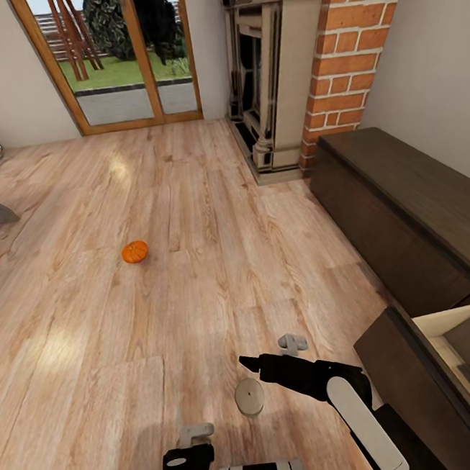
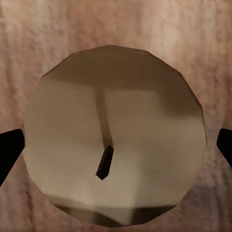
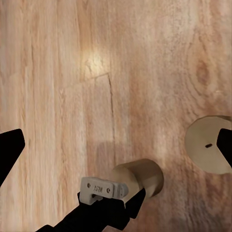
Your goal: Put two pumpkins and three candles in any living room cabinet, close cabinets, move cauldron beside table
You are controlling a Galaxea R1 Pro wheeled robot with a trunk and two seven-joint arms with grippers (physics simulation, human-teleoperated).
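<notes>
Left tool [image 1: 190,442] hangs over candle [image 2: 113,135]

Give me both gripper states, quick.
Left gripper: open, fingertips either side of a candle, not clamped on it.
Right gripper: open, holding nothing.

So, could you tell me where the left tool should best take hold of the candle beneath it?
Grip the candle across its round side wall, coming straight down. It stands upright on the floor, its flat top and wick facing the left tool, whose open fingers flank it.
</notes>
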